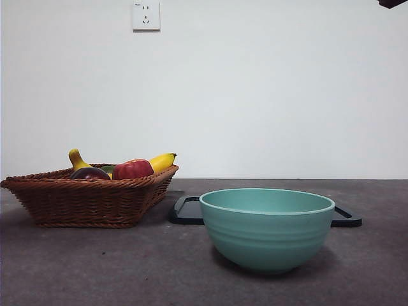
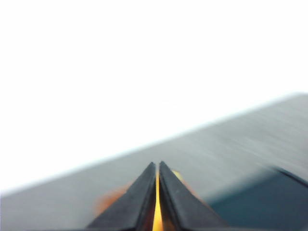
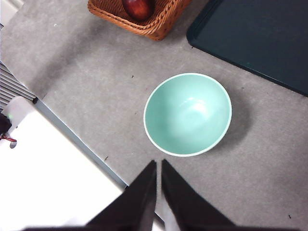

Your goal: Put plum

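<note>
Stretching across the whole scene was the grey table (image 1: 95, 268), the biggest thing there. On it sat a brown woven basket (image 1: 83, 201) on one side, and a green bowl (image 1: 268, 229) stood near the front, apart from the basket. Behind the bowl lay a flat dark tray (image 1: 185, 210), close to the basket's corner. The bowl had nothing in it.

Inside the basket were some fruits. A yellow banana (image 1: 162, 161) poked up at the back, a red apple (image 1: 132, 169) sat in the middle, and another yellow piece with a bent neck (image 1: 77, 159) stood just behind the plum (image 1: 89, 173). The plum was dark and shiny, and it lay low in the basket, beside the apple, with a bit of something green between them.

The right gripper (image 3: 158, 166) hung high above the table, over the spot just beside the bowl. Its two black jaws were pressed close together and held nothing. The plum was well apart from them.

The left gripper (image 2: 158, 168) was also up in the air, with its jaws squeezed together around nothing. Its view was blurry. The plum was nowhere near it.
</note>
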Robot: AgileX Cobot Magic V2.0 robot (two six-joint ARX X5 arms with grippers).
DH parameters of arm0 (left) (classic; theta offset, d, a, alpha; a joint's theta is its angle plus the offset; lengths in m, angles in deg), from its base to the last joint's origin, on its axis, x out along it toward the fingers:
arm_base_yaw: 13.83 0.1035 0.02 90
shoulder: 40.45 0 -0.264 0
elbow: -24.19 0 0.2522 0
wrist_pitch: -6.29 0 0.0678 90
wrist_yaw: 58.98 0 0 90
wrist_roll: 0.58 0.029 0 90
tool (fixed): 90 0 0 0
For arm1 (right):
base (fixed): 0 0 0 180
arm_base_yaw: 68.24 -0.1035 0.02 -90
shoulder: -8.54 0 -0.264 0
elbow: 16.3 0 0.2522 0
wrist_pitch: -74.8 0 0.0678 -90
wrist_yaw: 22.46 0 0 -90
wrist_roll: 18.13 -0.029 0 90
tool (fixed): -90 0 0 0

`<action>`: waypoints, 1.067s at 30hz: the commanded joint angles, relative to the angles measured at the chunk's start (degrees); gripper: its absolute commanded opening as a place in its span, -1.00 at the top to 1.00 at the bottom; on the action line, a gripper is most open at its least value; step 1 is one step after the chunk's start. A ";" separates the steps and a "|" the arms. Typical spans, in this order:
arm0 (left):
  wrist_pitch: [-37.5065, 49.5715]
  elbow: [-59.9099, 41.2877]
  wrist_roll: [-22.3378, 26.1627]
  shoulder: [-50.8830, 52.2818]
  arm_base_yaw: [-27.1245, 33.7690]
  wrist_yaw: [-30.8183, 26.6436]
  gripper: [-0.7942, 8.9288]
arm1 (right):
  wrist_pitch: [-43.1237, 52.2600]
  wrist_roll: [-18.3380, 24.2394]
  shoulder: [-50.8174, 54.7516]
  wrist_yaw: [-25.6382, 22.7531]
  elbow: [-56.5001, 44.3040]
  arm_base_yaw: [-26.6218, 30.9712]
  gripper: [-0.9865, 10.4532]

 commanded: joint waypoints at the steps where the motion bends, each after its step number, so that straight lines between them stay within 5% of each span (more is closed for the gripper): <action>1: 4.04 -6.49 0.70 4.26 1.05 -3.67 0.82 | 0.57 0.48 -0.22 -0.04 0.90 -0.39 0.82; 13: 4.83 -26.36 -0.13 18.36 3.54 -6.99 0.82 | 0.57 0.50 -0.22 -0.07 0.90 -0.39 0.82; 32: -3.72 -33.70 -0.26 26.47 3.93 -7.04 0.82 | 0.57 0.48 -0.22 -0.07 0.90 -0.39 0.82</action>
